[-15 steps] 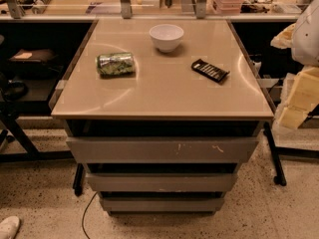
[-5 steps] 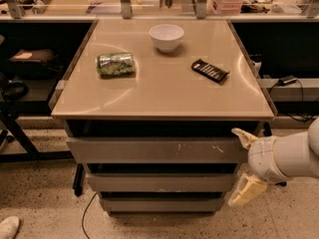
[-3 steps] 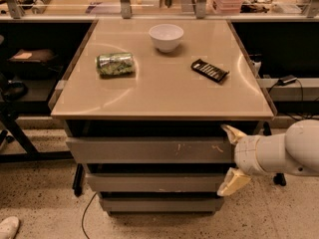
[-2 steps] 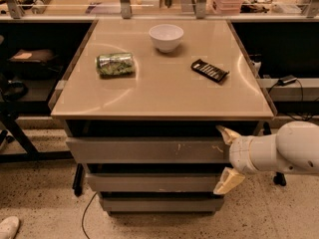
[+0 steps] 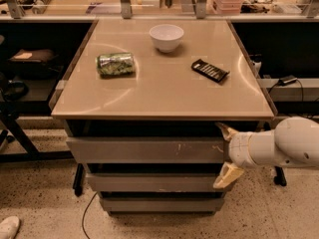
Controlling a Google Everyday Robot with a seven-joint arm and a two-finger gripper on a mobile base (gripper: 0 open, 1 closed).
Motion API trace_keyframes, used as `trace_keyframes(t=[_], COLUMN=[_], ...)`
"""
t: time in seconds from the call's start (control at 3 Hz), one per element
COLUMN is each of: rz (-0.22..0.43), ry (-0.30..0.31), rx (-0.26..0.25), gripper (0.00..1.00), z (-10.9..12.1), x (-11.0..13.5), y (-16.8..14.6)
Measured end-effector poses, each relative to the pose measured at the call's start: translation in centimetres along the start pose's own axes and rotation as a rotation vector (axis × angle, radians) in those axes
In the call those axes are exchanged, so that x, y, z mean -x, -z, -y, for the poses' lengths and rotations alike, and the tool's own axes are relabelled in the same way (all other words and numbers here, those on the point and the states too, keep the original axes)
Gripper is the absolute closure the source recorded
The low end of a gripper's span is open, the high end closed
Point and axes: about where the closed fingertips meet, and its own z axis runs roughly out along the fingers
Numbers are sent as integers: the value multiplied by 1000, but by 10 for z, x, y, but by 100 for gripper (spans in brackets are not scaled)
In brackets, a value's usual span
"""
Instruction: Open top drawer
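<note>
The top drawer (image 5: 149, 150) is the widest grey front, just under the tan tabletop, with pale scuff marks right of centre. It stands shut, flush with the cabinet. My gripper (image 5: 225, 154) is at the drawer's right end, in front of it. Its two cream fingers are spread apart: one fingertip (image 5: 223, 129) points at the dark gap above the drawer's top edge, the other (image 5: 224, 179) hangs below its bottom edge. My white arm (image 5: 284, 146) comes in from the right. The tray inside is hidden.
Two narrower grey drawer fronts (image 5: 154, 182) sit below. On the tabletop (image 5: 164, 91) lie a green can (image 5: 115, 63) on its side, a white bowl (image 5: 166, 36) and a black flat object (image 5: 210, 70). Dark shelving flanks the cabinet; a cable (image 5: 87, 215) runs on the floor.
My arm has swung down from the upper right and moved left along the cabinet front. The gripper now reaches the top drawer's right end. The drawer has not moved.
</note>
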Motion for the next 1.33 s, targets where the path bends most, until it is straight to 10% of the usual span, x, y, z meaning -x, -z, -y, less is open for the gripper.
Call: trace_keyframes(t=[1.33], rz=[47], ry=[-91], rx=[45], gripper=[11], z=[7], x=[-37], y=[-13])
